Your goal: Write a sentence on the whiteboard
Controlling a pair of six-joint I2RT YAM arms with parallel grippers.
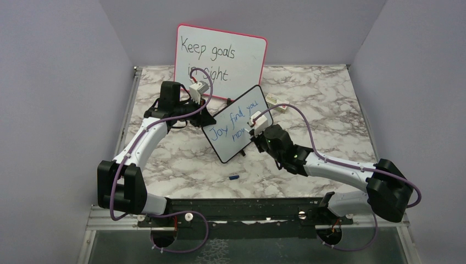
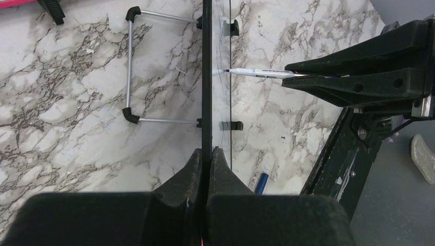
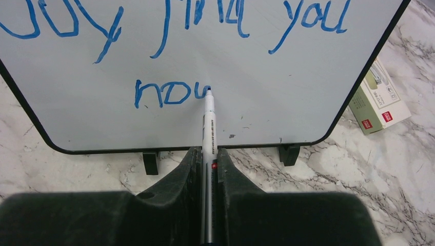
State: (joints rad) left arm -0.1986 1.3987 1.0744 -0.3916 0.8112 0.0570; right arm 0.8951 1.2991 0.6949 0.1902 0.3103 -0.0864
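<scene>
The small black-framed whiteboard [image 1: 237, 122] stands tilted mid-table. It is edge-on in the left wrist view [image 2: 206, 77] and faces the right wrist camera [image 3: 287, 87]. The blue sentence [image 1: 236, 116] reads "Joy find you", with "now" [image 3: 164, 95] on a second line. My left gripper [image 2: 208, 154] is shut on the board's upper left corner. My right gripper [image 3: 208, 154] is shut on a white marker [image 3: 209, 123]. The marker's blue tip touches the board at the end of "now". The marker also shows in the left wrist view [image 2: 256, 72].
The larger pink-framed whiteboard [image 1: 220, 58] with black writing leans at the back. A blue marker cap [image 1: 233, 177] lies on the marble in front of the board. A small boxed item [image 3: 379, 97] lies right of the board. A wire stand [image 2: 131, 66] props the board behind.
</scene>
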